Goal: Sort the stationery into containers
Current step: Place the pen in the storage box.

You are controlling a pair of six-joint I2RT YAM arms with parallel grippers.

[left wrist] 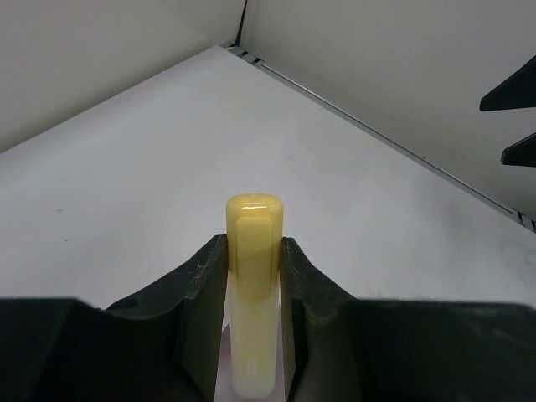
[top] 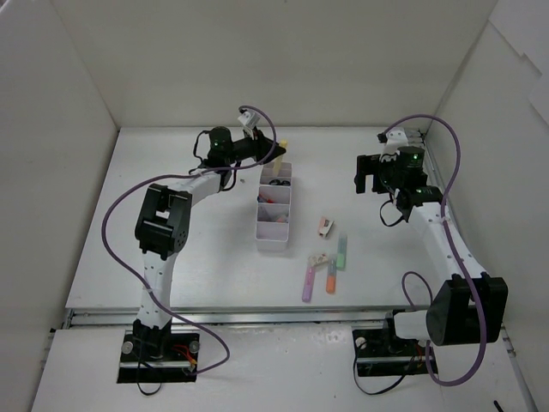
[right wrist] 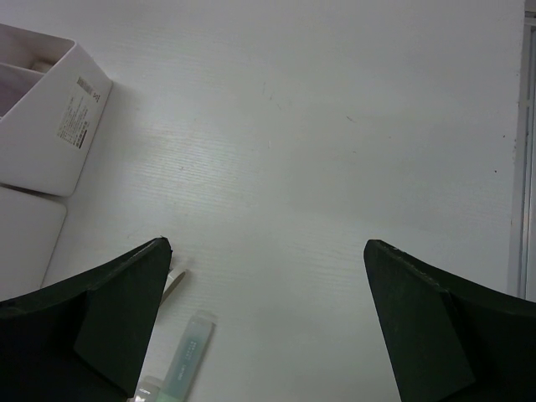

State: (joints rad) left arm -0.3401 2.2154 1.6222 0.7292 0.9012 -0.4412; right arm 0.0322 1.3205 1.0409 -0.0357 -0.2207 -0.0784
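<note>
Within left hand point(left wrist: 254, 248), yellow highlighter point(left wrist: 254, 293) half-hidden

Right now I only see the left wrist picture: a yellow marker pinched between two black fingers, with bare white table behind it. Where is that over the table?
Observer: From above, the left gripper holds the yellow highlighter at the far end of a white tray with four compartments in a row. I cannot tell whether it is over the last compartment or just beyond it.
Visitor: Is anything else waiting to be sorted?
Observer: Yes. A purple highlighter, an orange one, a green one and a small eraser lie loose on the table, to the right of the tray.
</note>
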